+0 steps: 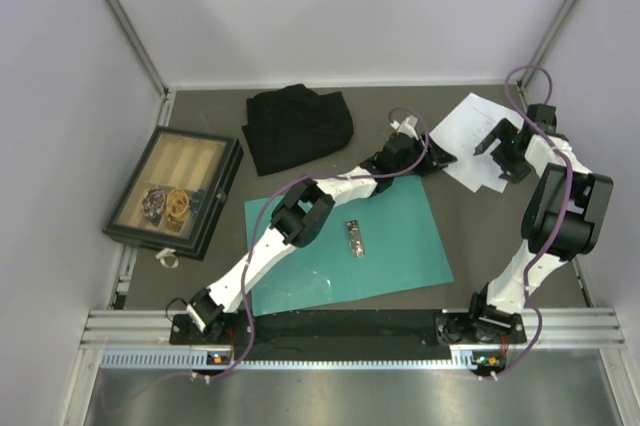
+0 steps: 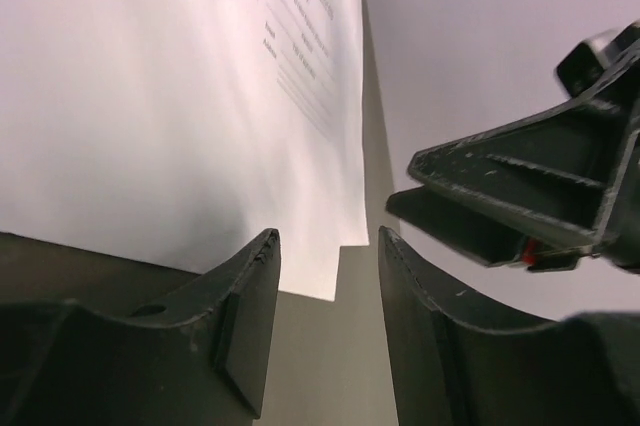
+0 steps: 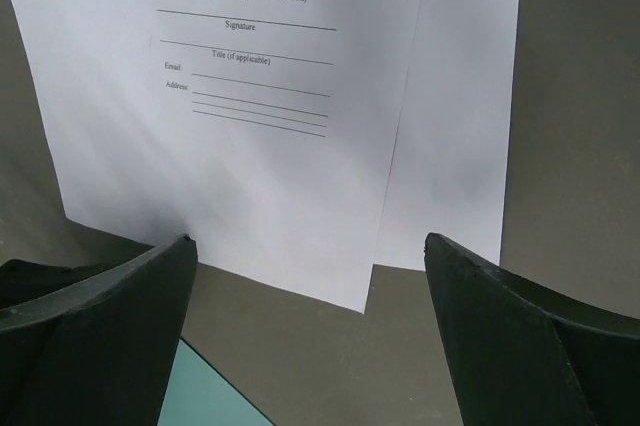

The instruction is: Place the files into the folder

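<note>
Files (image 3: 250,166) read "OTHER SIGNATORY:", "Signature", "Email"; they lie flat just past the far right corner of the teal folder (image 1: 400,236). Right pincer (image 3: 308,242) gapes wide, left pincer (image 2: 328,238) half-open by them, gripping nothing.

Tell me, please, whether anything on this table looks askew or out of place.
The two white sheets at the far right lie fanned, the upper sheet rotated against the lower sheet, and both sit off the teal folder. The black cloth at the back lies crumpled. Nothing looks spilled or damaged.
</note>
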